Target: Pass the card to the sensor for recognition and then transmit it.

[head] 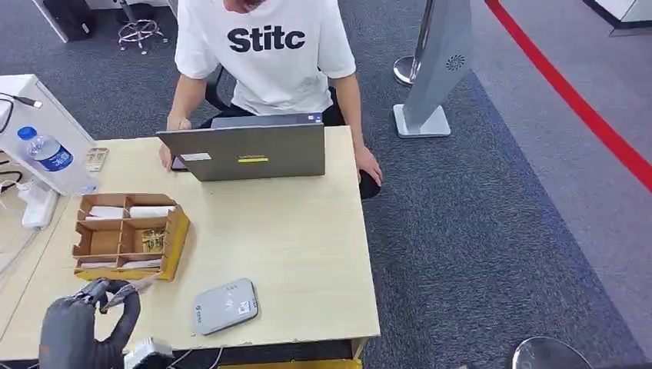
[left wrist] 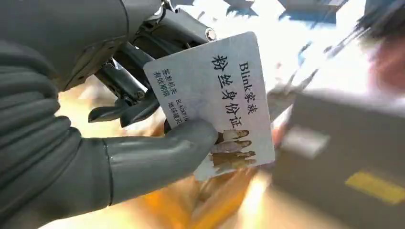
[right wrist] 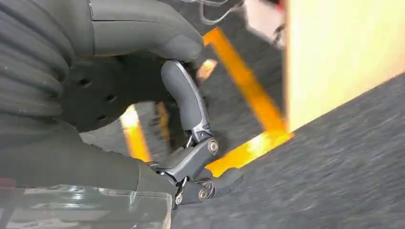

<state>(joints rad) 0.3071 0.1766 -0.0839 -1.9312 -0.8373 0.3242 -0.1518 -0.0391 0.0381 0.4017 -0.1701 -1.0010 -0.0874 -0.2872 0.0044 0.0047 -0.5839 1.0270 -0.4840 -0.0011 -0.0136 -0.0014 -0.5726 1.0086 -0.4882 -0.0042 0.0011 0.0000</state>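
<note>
At the far left of the head view, a water bottle [head: 48, 151] is seen standing beside a white unit. Nearer the robot, the left hand [head: 92, 311] is raised over the near left corner of the bench [head: 307, 254], and the card [left wrist: 219, 102] is pinched in it: in the left wrist view the thumb [left wrist: 162, 152] is pressed on the printed face while darker fingers [left wrist: 124, 107] are set behind it. The card is thus held clear of the bench, close to the compartmented cardboard box [head: 127, 234], which lies just beyond the hand.

To the right of the hand, the grey card reader [head: 224, 306] lies flat near the front edge of the bench, apart from the box. Further back, a laptop [head: 246, 151] is open in front of a seated person [head: 265, 54] in a white shirt.

The right hand [right wrist: 191, 138] is seen in its wrist view hanging low beside the bench edge, above carpet and yellow floor tape; its fingers are curled inward and nothing is held in them.

The step in hand is judged to be the carrying of the card to the sensor. The next move calls for the card to be swung rightward and lowered, face flat, over the reader, with the pinch kept firm so the card is not slipped or tilted.
</note>
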